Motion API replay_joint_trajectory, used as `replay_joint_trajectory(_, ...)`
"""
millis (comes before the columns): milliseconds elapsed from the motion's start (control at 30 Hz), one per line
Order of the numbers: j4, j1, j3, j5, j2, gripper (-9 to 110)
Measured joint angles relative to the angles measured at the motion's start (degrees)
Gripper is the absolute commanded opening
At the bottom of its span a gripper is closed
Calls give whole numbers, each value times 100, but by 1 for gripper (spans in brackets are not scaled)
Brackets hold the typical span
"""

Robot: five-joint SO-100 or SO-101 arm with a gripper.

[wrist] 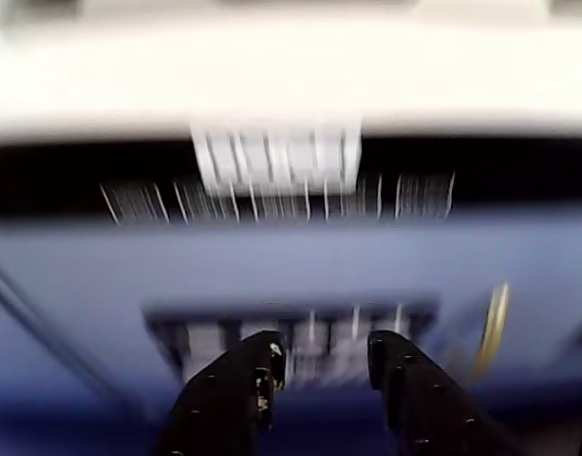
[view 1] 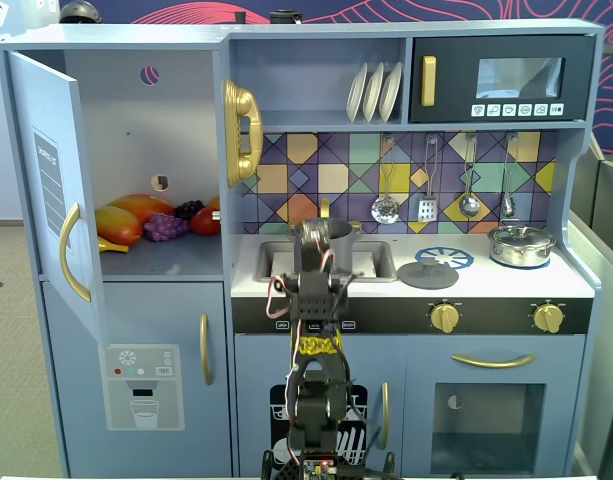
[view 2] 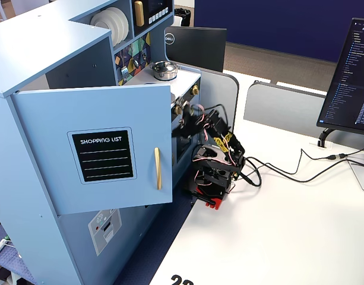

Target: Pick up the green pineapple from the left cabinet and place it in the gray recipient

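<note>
Pineapple not visible in any view: the left cabinet (view 1: pixel 136 150) stands open, its door (view 1: pixel 61 190) swung out, and the shelf holds mangoes (view 1: pixel 126 218), a purple grape bunch (view 1: pixel 166 227) and a red fruit (view 1: pixel 206 221), but nothing green shows. It may sit inside the gray recipient; cannot tell. Gray recipient (view 1: pixel 331 232) sits in the sink (view 1: pixel 371 262), partly hidden by the arm (view 1: pixel 316 330). Gripper (wrist: pixel 321 356) shows in the blurred wrist view with fingers (wrist: pixel 243 380) parted a little and nothing between them, facing the kitchen's blue front panel. Arm stands centred before the sink, well apart from the shelf. Step in hand, as I judge it: drawing back from the gray recipient to rest, nothing grasped. Next move calls for lowering and folding back in front of the sink, staying centred and away from the shelf.
</note>
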Motion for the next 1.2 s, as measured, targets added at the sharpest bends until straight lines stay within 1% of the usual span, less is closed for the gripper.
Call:
replay_joint_trajectory(333, -888, 62, 3076, -290, 149, 0)
replay_joint_trajectory(567, -1195, -9, 4280, -123, 396, 0)
replay_joint_trajectory(733, -694, -97, 4395, 141, 501, 0)
replay_joint_trajectory(867, -272, -97, 4280, 167, 729, 0)
replay_joint_trajectory(1200, -158, -97, 4254, 519, 1090, 3)
